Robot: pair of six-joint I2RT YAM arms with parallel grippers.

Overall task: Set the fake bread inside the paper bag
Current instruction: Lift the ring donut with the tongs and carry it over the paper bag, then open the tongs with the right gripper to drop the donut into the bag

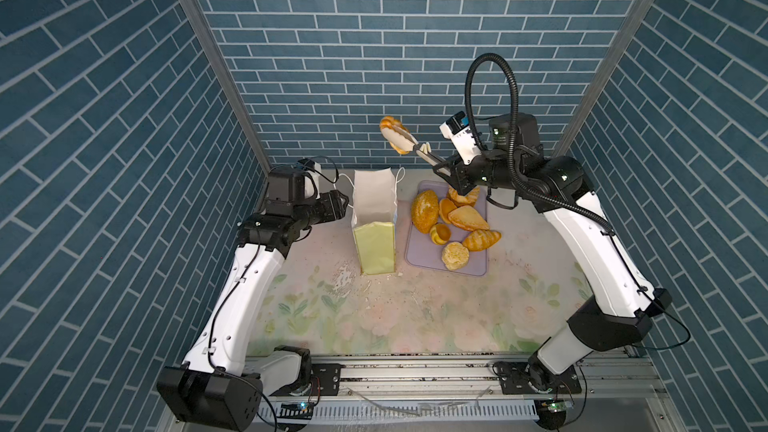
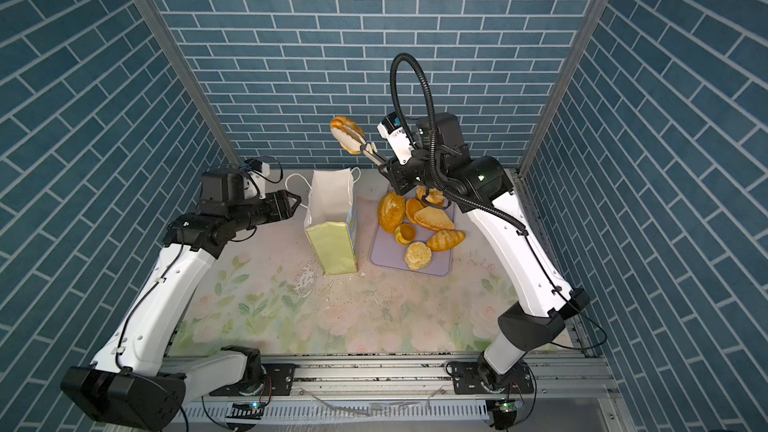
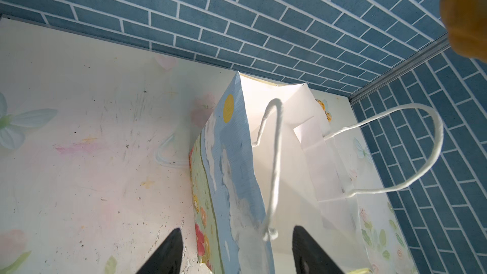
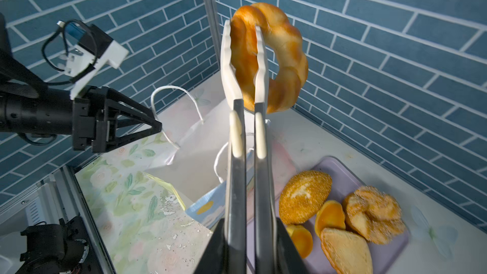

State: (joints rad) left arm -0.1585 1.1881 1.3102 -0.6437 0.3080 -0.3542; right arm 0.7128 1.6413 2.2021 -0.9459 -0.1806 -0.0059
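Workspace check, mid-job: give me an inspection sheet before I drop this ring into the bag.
Surface: floral table cover, scuffed.
Job's things: paper bag upright, mouth open; twisted ring pinched in tongs, high in the air; seven other breads on the lavender tray.
Clutter: white flakes by the bag's foot.
Grippers: left gripper open, empty, beside the bag's rim; right gripper shut on the tongs.
Cables: black hose loops above the right arm; thin wire runs along the left arm; no snag seen.
Surroundings: blue brick walls on three sides; metal rail in front.
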